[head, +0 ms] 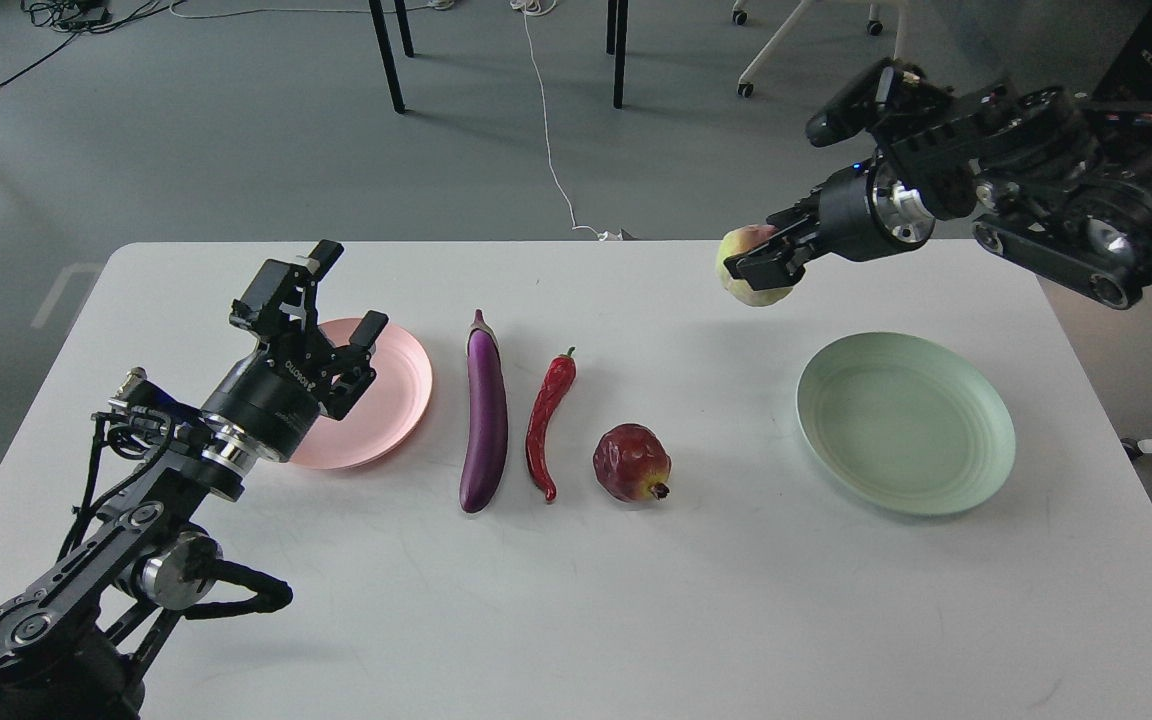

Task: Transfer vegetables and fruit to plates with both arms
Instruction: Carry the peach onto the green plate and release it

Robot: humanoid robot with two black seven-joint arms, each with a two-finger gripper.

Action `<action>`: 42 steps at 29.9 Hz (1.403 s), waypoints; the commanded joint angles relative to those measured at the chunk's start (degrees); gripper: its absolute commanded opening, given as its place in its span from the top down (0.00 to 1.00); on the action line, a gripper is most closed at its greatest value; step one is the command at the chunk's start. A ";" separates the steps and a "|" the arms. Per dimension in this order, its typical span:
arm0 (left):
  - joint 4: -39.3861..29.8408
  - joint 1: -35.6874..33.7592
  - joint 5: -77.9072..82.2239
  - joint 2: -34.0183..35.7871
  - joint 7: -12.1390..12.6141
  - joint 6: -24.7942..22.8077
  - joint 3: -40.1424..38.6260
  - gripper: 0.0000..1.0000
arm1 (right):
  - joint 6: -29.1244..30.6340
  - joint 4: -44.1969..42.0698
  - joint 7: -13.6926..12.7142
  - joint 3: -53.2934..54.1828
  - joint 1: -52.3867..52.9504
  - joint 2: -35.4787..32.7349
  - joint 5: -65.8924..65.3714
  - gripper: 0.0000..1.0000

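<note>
My right gripper (758, 270) is shut on the yellow-green, pink-blushed peach (748, 262) and holds it in the air above the table's far side, up and left of the pale green plate (906, 424), which holds nothing. My left gripper (331, 295) is open and empty, over the left part of the pale pink plate (391, 395). The purple eggplant (485, 412), the red chili pepper (547, 420) and the dark red pomegranate (632, 462) lie side by side on the white table between the two plates.
The white table (576, 600) has bare surface along its whole front half. Beyond its far edge are the grey floor, chair and table legs (619, 50) and a white cable (548, 140). A dark cabinet stands at the far right.
</note>
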 commanded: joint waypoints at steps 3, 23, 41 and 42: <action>0.02 -0.01 0.06 -0.50 0.02 -0.84 0.10 0.01 | -0.25 2.11 -0.01 -0.18 -5.13 -11.16 -5.08 0.66; -0.86 -0.01 0.06 -0.15 0.02 -1.11 0.01 0.00 | -7.45 -6.42 -0.01 0.26 -17.89 -6.34 -5.09 0.28; -0.86 -0.01 0.06 0.38 0.02 -1.11 0.01 0.01 | -2.90 12.82 -0.01 1.05 1.88 -2.23 -0.26 0.02; -0.86 -0.01 0.06 0.38 0.02 -1.11 0.01 0.00 | -1.75 13.70 -0.01 1.05 2.15 -0.56 0.01 0.02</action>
